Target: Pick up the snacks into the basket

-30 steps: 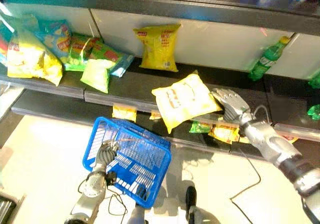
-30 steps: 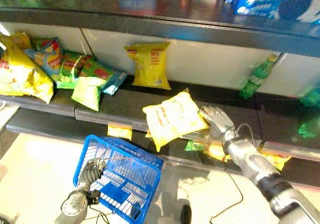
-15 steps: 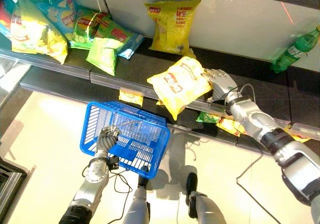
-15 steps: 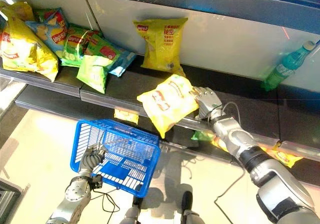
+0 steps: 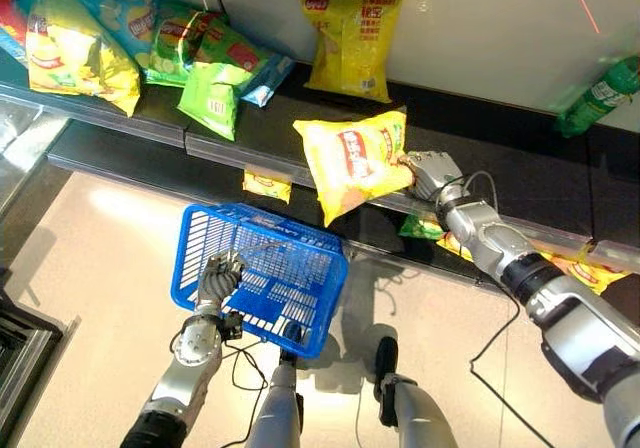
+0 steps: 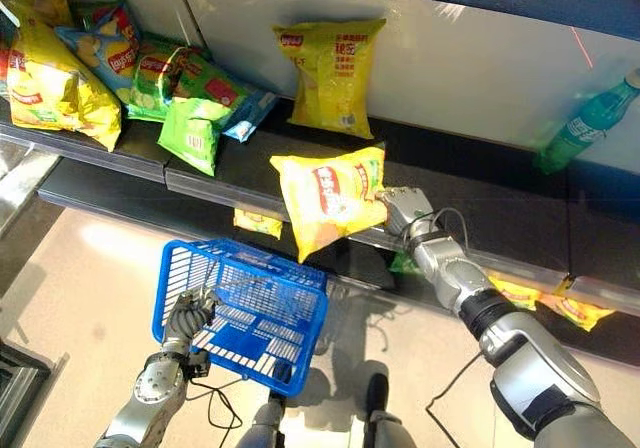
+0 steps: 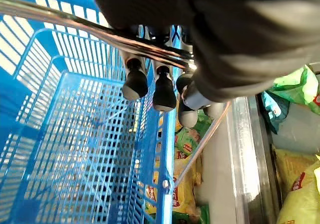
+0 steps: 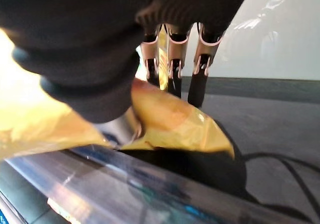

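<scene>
**Yellow bag off the shelf, basket below**

We see the dark shelf (image 5: 250,148), long and flat, strewn with crinkly foil packets. Beneath it hangs the blue basket (image 5: 262,278), open plastic mesh, its wire handle wrapped by the left hand (image 5: 218,276). The yellow bag (image 5: 355,163), puffy and slick, juts past the shelf edge, pinched at one corner by the right hand (image 5: 428,173). Our worry: that glossy corner slips, or the bag drops wide of the rim.
</scene>
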